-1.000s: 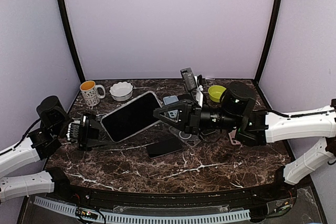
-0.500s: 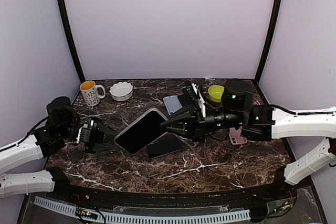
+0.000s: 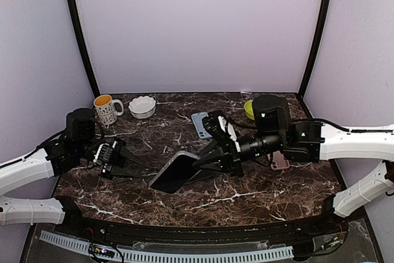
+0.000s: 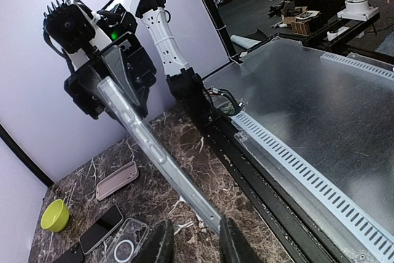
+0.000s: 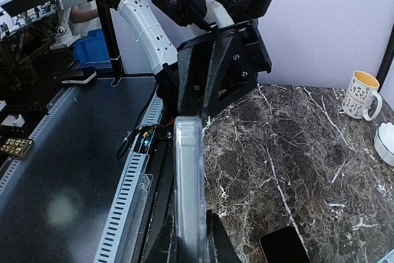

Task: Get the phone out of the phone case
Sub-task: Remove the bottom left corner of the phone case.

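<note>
Reaching in low from 9 o'clock with the left arm (image 3: 37, 167), forearm near level, left gripper (image 4: 196, 244) aimed toward 3 o'clock at the lower end of the phone case (image 3: 188, 154). Jaws parted a little, just short of that end, not clamped. Stretching in from 3 o'clock with the right arm (image 3: 345, 143), wrist dipped toward the tabletop (image 3: 246, 198). Right gripper (image 5: 192, 244) with jaws closed on the case's upper end, holding it tilted, low corner toward 7 o'clock. Phone (image 3: 174, 175) inside the case, dark screen up, near tabletop centre between both grippers. Mug (image 3: 106, 109) at 10 o'clock, orange inside. Fluted white bowl (image 3: 142, 106) just beside it at 11 o'clock, contents not visible. Green bowl (image 3: 249, 109) at 1 o'clock, half hidden behind the right arm, contents not visible.
</note>
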Controlling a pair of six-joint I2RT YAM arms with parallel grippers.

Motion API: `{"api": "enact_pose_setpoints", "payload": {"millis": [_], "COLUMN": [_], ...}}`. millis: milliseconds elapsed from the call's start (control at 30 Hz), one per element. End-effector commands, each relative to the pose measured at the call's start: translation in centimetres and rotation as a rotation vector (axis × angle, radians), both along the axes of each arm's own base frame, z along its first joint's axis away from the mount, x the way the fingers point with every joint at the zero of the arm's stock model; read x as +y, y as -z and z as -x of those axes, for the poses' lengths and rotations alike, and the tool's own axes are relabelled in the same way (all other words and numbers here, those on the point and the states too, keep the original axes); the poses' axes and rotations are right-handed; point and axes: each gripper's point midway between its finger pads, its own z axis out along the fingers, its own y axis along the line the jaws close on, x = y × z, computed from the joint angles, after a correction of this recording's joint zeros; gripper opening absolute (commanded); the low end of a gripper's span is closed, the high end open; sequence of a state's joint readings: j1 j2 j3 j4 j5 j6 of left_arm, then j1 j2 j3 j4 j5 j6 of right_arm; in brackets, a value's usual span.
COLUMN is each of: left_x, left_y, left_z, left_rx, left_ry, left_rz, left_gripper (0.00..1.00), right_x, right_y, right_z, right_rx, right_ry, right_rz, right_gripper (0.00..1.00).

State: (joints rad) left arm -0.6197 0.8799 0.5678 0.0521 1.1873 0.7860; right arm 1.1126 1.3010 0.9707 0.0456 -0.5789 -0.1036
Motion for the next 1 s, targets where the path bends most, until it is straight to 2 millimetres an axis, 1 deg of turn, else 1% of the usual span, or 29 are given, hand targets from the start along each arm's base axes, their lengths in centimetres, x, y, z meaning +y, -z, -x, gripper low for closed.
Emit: {"api": "enact_pose_setpoints", "payload": {"millis": [0, 33, 67, 133, 200, 333, 500, 667, 733, 867, 967], "left_x": [0.2, 0.2, 0.2, 0.1, 0.1, 0.0, -0.3, -0.9, -1.0, -1.3, -1.4], "left_y": [-0.4, 0.0, 0.1, 0.5, 0.7, 0.8, 0.8, 0.6, 0.6, 1.1, 1.3], "left_z": [0.9, 0.9, 0.8, 0.5, 0.4, 0.7, 1.1, 1.6, 1.9, 2.1, 2.2], "left_rx": [0.054, 0.074, 0.081, 0.091, 0.094, 0.104, 0.094, 0.044, 0.034, 0.027, 0.016], "left_ry": [0.054, 0.050, 0.045, 0.034, 0.027, 0.044, 0.070, 0.086, 0.090, 0.089, 0.087], "left_rz": [-0.008, -0.022, -0.029, -0.041, -0.050, -0.052, -0.046, -0.018, -0.009, -0.023, -0.028], "left_gripper": [0.32, 0.38, 0.42, 0.45, 0.46, 0.39, 0.36, 0.30, 0.29, 0.27, 0.24], "right_x": [-0.3, -0.3, -0.3, -0.5, -0.7, -1.0, -1.0, -0.5, -0.4, -0.3, -0.2], "right_y": [-5.4, -5.4, -5.5, -5.7, -6.1, -6.8, -7.3, -6.9, -7.0, -7.2, -7.0], "right_z": [0.8, 0.9, 0.9, 1.1, 1.1, 0.8, 0.5, 0.5, 0.5, 0.6, 0.6], "right_rx": [-0.165, -0.174, -0.183, -0.198, -0.216, -0.259, -0.283, -0.281, -0.283, -0.277, -0.271], "right_ry": [-0.056, -0.058, -0.062, -0.068, -0.067, -0.036, -0.022, -0.039, -0.042, -0.044, -0.047], "right_rz": [-0.167, -0.172, -0.177, -0.186, -0.200, -0.228, -0.250, -0.247, -0.254, -0.270, -0.265], "right_gripper": [0.00, 0.00, 0.00, 0.00, 0.00, 0.00, 0.00, 0.00, 0.00, 0.00, 0.00]}}
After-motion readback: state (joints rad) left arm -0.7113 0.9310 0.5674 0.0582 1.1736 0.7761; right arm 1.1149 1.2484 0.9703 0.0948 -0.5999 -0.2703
